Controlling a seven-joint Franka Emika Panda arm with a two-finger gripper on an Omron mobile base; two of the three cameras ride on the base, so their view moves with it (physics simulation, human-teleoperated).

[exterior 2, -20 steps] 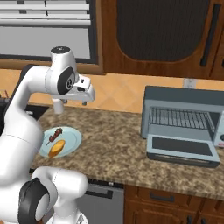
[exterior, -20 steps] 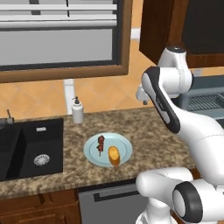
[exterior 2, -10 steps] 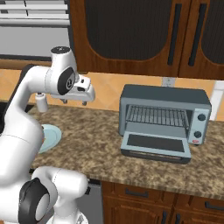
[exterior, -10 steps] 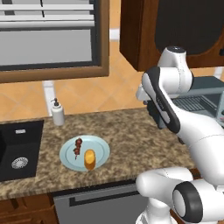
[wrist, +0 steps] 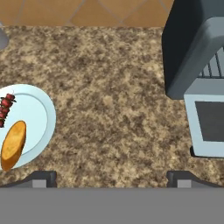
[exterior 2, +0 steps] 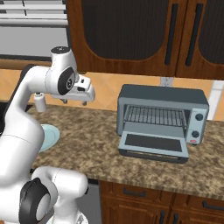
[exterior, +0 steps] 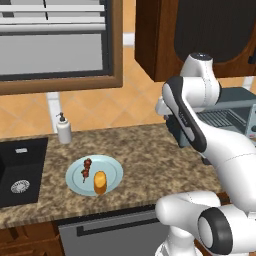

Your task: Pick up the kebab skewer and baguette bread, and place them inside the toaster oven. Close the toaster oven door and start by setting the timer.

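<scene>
A pale blue plate (exterior: 112,170) on the granite counter holds the kebab skewer (exterior: 87,169) and, beside it, the golden baguette bread (exterior: 100,182). The hand view catches the same plate (wrist: 37,116) at its left edge, with the skewer (wrist: 5,106) and the bread (wrist: 13,144) on it. The blue-grey toaster oven (exterior 2: 162,116) stands to the right, its door (exterior 2: 154,145) dropped open and the wire rack showing. My gripper (exterior 2: 75,100) hangs open and empty high above the counter between plate and oven. Its fingertips (wrist: 41,178) stand wide apart.
A soap dispenser (exterior: 63,129) stands by the wall behind the plate. The black sink (exterior: 20,172) lies to its left. Dark wooden cabinets (exterior 2: 131,35) hang above the oven. Bare granite counter (wrist: 113,109) stretches between plate and oven.
The base has driven right, so the whole scene has slid left: the oven sits nearer the middle and the plate nearer the left. The gripper stays open and empty.
</scene>
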